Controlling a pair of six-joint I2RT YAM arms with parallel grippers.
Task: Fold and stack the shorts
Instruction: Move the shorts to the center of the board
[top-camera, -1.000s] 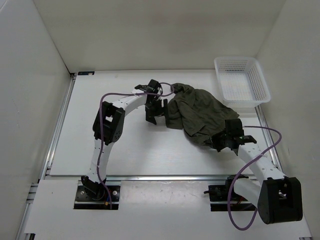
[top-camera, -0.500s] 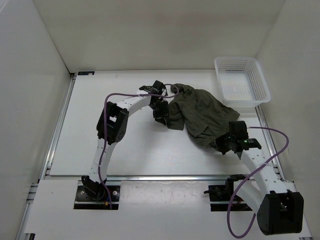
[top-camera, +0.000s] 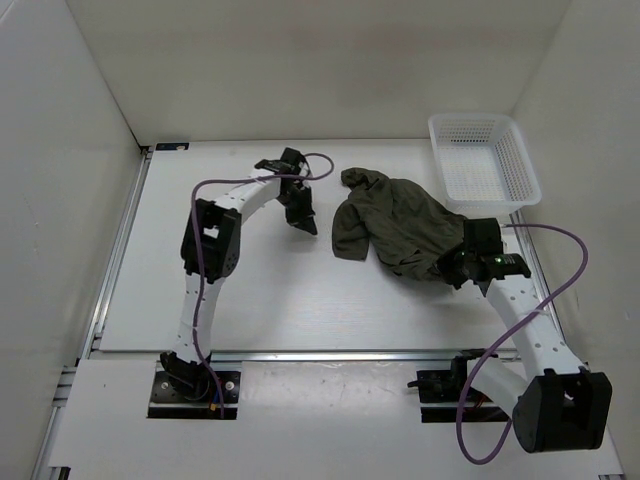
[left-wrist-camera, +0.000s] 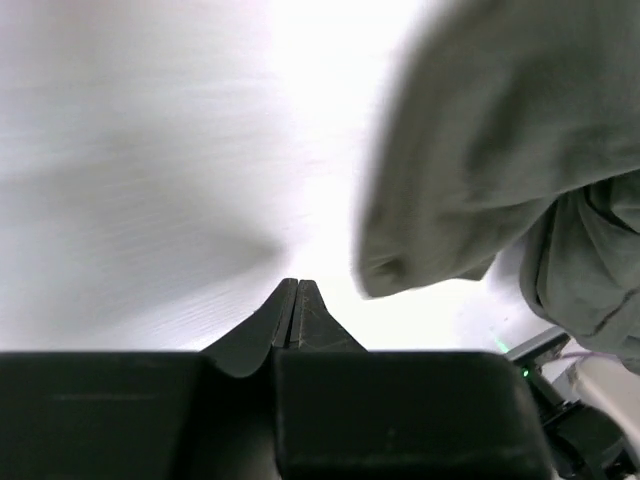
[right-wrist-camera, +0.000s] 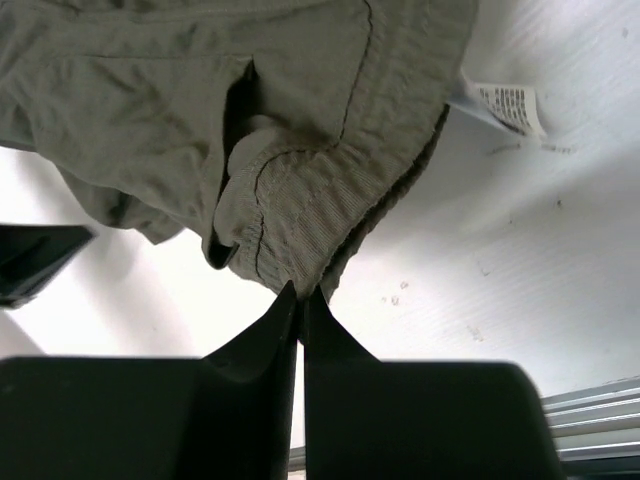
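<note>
Left of the shorts (top-camera: 400, 220), left gripper (top-camera: 304, 224): jaws pressed together (nothing caught)
Right gripper (right-wrist-camera: 300, 295): pinching the waistband (right-wrist-camera: 290, 190) edge
Risk: thin pinch slips when pulled

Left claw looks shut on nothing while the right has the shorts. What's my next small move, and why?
Probably open the left claw and shift it right onto the shorts at their left edge. Its jaws are shut on nothing, beside the fabric, while the right claw pinches their near-right edge; folding likely needs both holds.
</note>
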